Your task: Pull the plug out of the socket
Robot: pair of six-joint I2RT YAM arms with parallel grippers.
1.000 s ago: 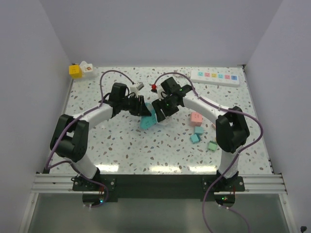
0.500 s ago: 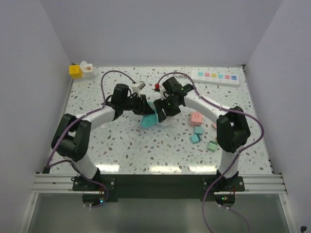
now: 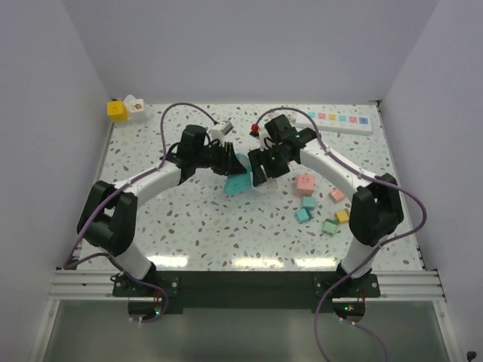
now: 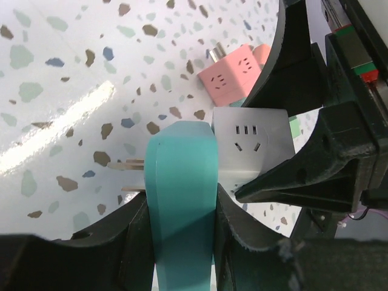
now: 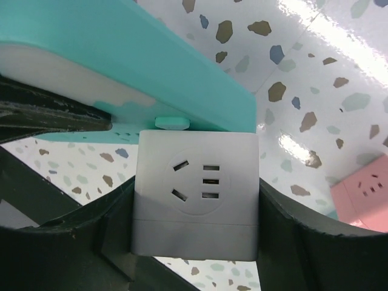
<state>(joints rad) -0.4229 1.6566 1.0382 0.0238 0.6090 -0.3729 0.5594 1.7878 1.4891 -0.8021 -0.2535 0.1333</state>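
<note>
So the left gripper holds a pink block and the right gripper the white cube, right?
Not pink: the left wrist view shows the left gripper holding a teal block. The right gripper does hold the white cube.

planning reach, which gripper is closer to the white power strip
Right. The right gripper, clamping the white cube, is left of the power strip; the left gripper, clamping the teal piece, is further left.

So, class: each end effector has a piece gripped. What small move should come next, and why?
Probably draw them straight apart. The left end effector clamps the teal adapter, the right end effector clamps the white cube adapter, and the two pieces sit flush together, apparently joined.
</note>
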